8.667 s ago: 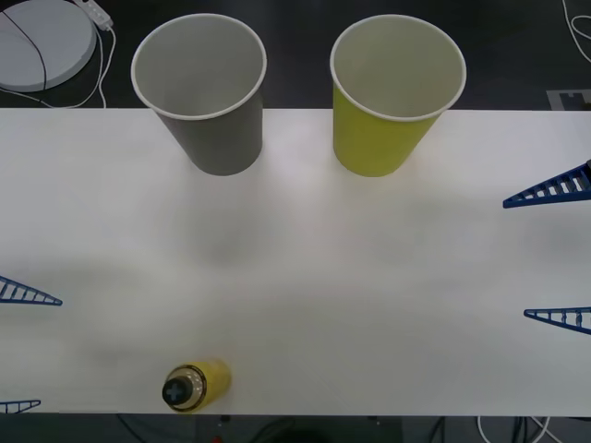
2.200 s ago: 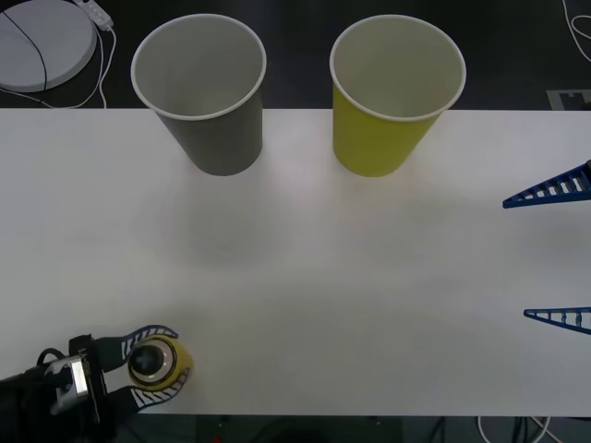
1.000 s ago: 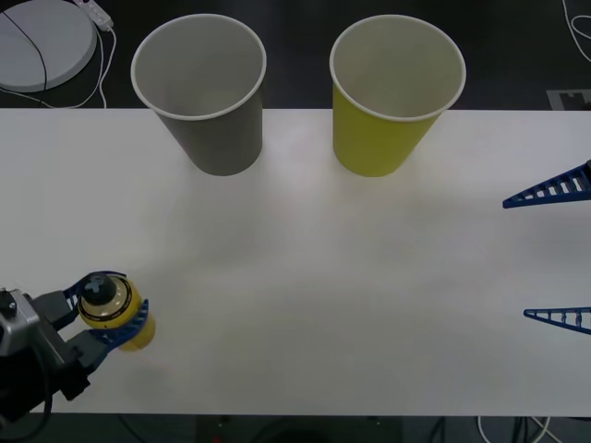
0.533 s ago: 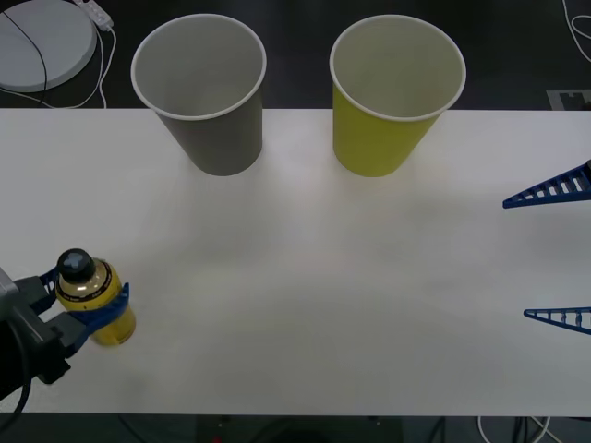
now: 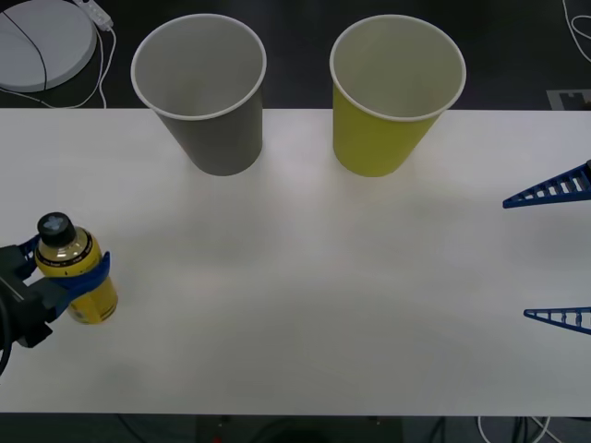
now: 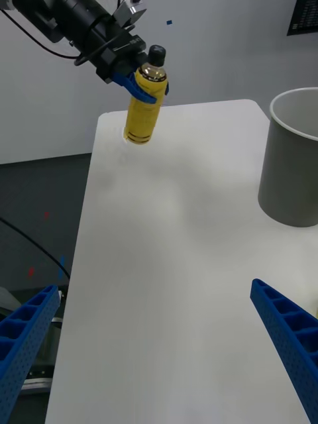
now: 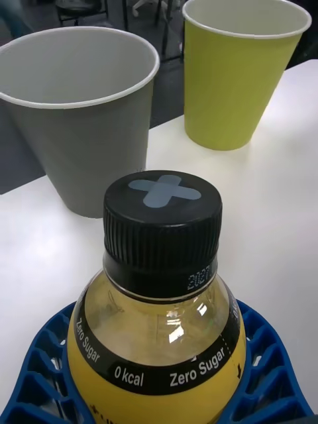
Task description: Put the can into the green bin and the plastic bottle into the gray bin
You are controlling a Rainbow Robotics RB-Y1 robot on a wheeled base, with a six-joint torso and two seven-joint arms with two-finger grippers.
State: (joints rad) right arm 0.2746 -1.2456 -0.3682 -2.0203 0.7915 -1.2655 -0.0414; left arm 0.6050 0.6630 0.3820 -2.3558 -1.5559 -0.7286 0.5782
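In the front view, the left gripper (image 5: 66,272) sits at the far left edge of the frame, its blue ribbed fingers pinched around the plastic bottle (image 5: 76,269) just below the shoulder. The bottle stands roughly upright with its black cap up, over the white table (image 5: 314,295). Along the table's far edge, the gray bin (image 5: 205,92) stands in the upper left centre and the green bin (image 5: 392,92) in the upper right centre, both upright, open and well apart from the bottle. The right gripper (image 5: 554,249) shows at the right edge as two blue fingers spread wide apart, holding nothing. A round white disc (image 5: 42,37) with a cable lies on the dark floor in the upper left corner.

In the right wrist view, the right arm's own fingers (image 6: 285,324) stand at the two lower corners, set wide apart. In the upper left, the left gripper (image 6: 142,83) clasps the bottle (image 6: 146,106), which hangs clear above the table surface (image 6: 185,265), tilted slightly. The gray bin (image 6: 291,162) stands at the right edge.

In the left wrist view, the bottle (image 7: 159,311) is close up in the lower half, its black cap (image 7: 162,218) marked with a pale cross and the blue fingers (image 7: 40,371) curving around its body on both sides. Behind it, the gray bin (image 7: 79,119) stands at the upper left and the green bin (image 7: 235,73) at the upper right, both on the table (image 7: 278,199).
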